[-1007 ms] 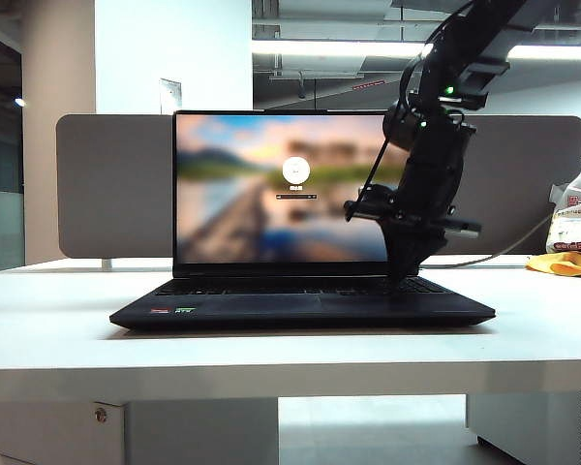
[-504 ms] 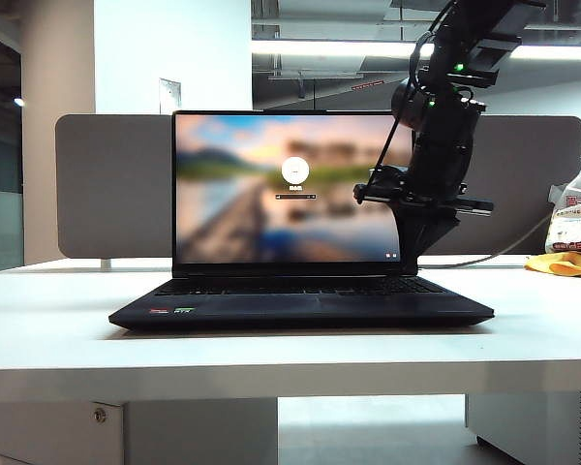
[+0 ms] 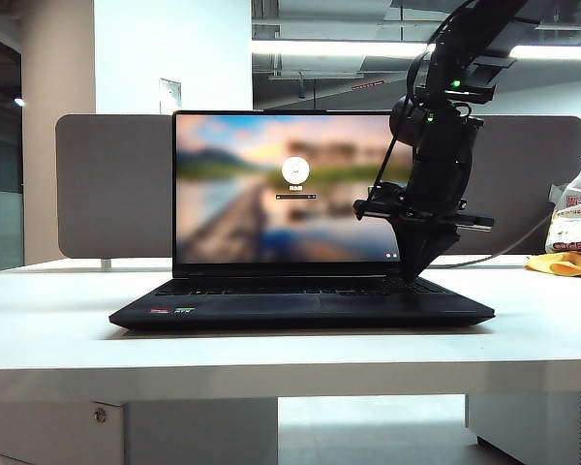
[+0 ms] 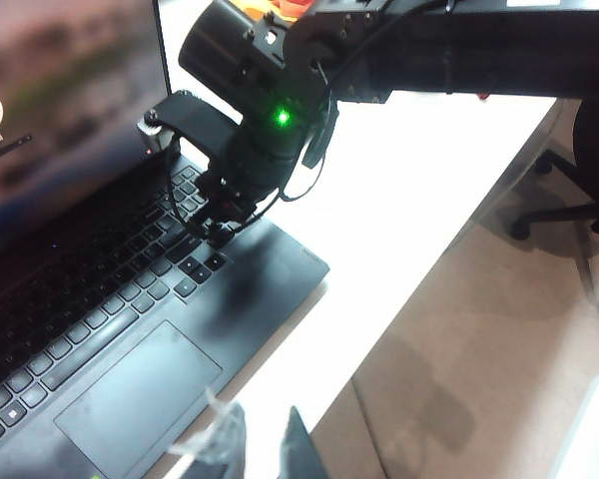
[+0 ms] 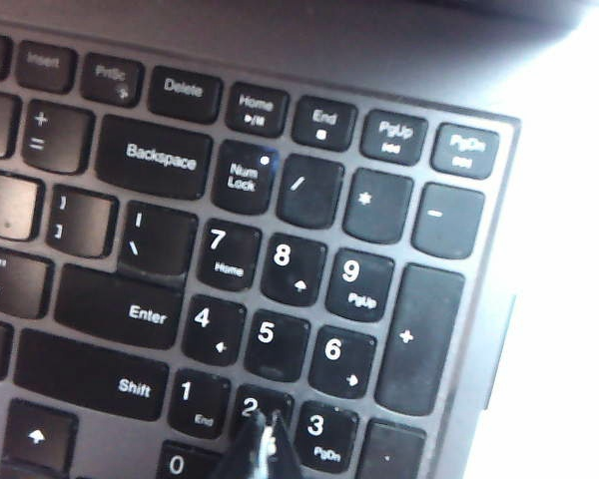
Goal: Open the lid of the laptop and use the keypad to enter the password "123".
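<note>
The black laptop (image 3: 300, 308) stands on the white table with its lid (image 3: 271, 184) upright and a login screen lit. My right gripper (image 3: 413, 276) points down at the keypad (image 5: 280, 299) on the right of the keyboard. In the right wrist view its tips (image 5: 263, 439) are shut together and rest on the 2 key (image 5: 248, 405), between keys 1 and 3. The left wrist view shows the same arm's tip (image 4: 220, 235) on the keypad (image 4: 195, 254). My left gripper (image 4: 258, 451) hovers high above the level of the table, slightly open and empty.
A grey partition board (image 3: 111, 184) stands behind the laptop. A plastic bag and yellow-orange items (image 3: 571, 232) lie at the far right, with a cable (image 3: 494, 254) running toward them. The touchpad (image 4: 140, 399) is far below my left gripper. A chair base (image 4: 569, 200) stands on the floor.
My right gripper lifted off the keyboard, then came down again a little further right on the keypad. The laptop and lid have not moved.
</note>
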